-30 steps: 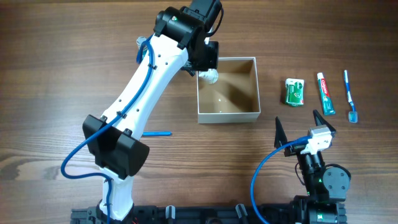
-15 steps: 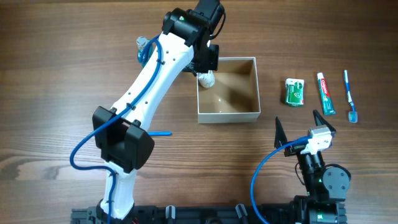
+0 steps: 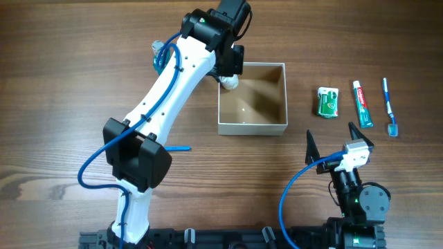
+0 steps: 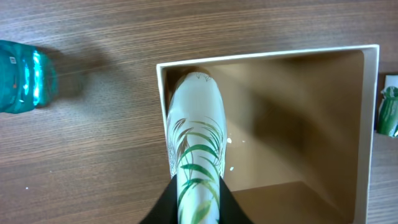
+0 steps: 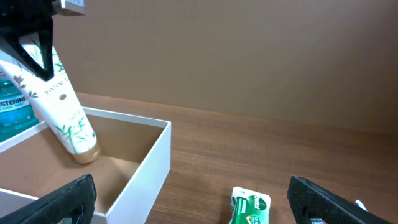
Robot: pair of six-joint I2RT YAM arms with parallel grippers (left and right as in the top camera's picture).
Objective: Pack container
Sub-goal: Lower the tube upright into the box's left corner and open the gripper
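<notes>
The container (image 3: 252, 128), a shallow white box with a tan inside, stands at the table's middle. It also shows in the left wrist view (image 4: 267, 55) and the right wrist view (image 5: 152, 168). My left gripper (image 3: 230, 69) (image 4: 198, 193) is shut on a white tube (image 3: 229, 82) (image 4: 196, 137) (image 5: 65, 118) printed with green leaves. The tube slants down, its tan cap end in the container's back left corner. My right gripper (image 3: 332, 142) (image 5: 193, 202) is open near the front right, holding nothing.
A teal bottle (image 3: 158, 50) (image 4: 25, 74) stands just left of the container. Right of it lie a green soap pack (image 3: 328, 101) (image 5: 250, 208), a toothpaste tube (image 3: 362, 104) and a blue toothbrush (image 3: 390, 106). A thin blue stick (image 3: 176, 148) lies by the left arm.
The left arm has reached a little farther, bringing the tube's cap end down into the container's corner. The container has shifted slightly left. The right arm has not moved.
</notes>
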